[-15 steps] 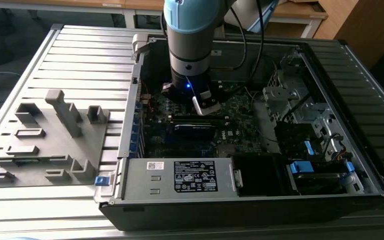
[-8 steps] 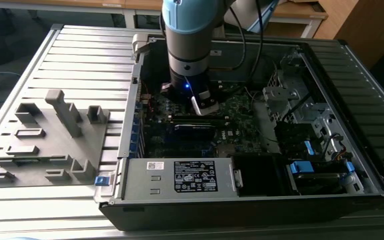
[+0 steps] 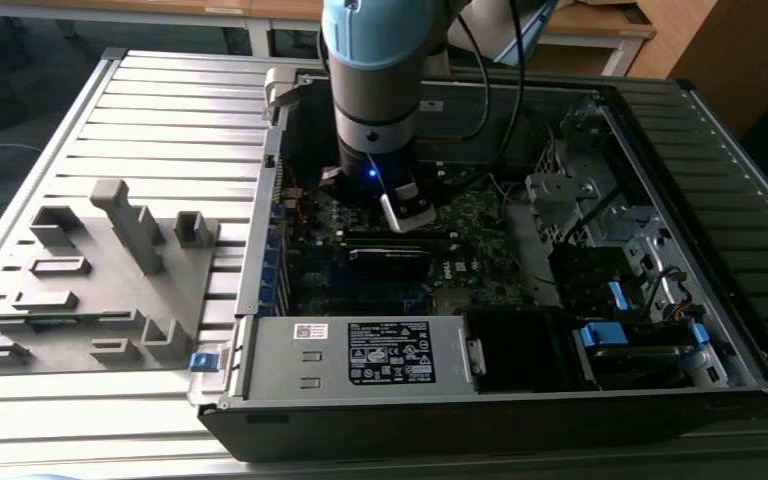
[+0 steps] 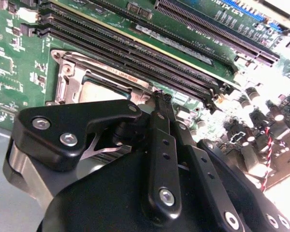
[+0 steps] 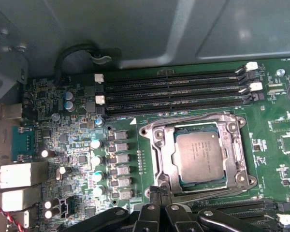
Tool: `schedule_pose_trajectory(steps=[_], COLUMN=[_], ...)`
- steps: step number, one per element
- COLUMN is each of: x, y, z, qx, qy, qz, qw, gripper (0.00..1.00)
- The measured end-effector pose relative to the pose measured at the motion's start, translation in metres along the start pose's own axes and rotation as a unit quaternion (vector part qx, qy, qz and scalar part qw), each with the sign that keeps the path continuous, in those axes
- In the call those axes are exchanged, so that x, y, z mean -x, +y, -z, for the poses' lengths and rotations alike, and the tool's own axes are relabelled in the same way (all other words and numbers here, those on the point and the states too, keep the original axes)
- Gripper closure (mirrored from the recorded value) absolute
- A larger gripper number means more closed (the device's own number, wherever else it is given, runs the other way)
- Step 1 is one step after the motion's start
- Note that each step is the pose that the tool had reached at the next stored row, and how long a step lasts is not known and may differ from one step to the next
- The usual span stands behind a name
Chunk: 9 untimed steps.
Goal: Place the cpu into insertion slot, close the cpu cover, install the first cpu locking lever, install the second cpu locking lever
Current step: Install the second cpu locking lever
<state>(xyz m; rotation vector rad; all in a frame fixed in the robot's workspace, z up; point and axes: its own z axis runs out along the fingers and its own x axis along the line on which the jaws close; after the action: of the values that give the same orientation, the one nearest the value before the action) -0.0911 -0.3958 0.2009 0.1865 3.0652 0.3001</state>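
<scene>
First wrist view: dull silver cpu (image 5: 200,158) seated under closed cpu cover (image 5: 160,164); claw (image 5: 159,200) clenched, empty

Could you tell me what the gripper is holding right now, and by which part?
Nothing: the gripper is shut and empty beside the cpu cover.

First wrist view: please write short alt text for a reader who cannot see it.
A silver-grey cpu lies flat in its socket on a green motherboard, with the metal cpu cover framing it. Black memory slots run beside the socket, and the black tool comes in at the socket's edge.
</scene>
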Motion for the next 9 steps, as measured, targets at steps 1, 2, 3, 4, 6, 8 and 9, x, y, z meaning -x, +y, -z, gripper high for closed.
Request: schedule_pose_trajectory(steps=[1,2,3,4,6,8,9], x=[-0.0001,-0.0001,-0.0003,-0.0005,-0.0008,-0.0011,-0.0012], y=[-0.0001,-0.0001,-0.0002,-0.0004,-0.0006,-0.0008,-0.0008], z=[-0.0004,-0.0008,-0.0012,-0.0017,-0.0025,-0.0032,-0.0034], qx=[0.0004,0.0007,0.0010,0.0013,0.0022,0.0029,0.0032], qy=[0.0000,0.0000,0.0000,0.0000,0.0001,0.0002,0.0002], qz=[0.000,0.000,0.000,-0.001,-0.001,-0.001,-0.001], qw=[1.00000,1.00000,1.00000,1.00000,1.00000,1.00000,0.99999], gripper=[0.89,0.89,0.89,0.89,0.89,0.89,0.89])
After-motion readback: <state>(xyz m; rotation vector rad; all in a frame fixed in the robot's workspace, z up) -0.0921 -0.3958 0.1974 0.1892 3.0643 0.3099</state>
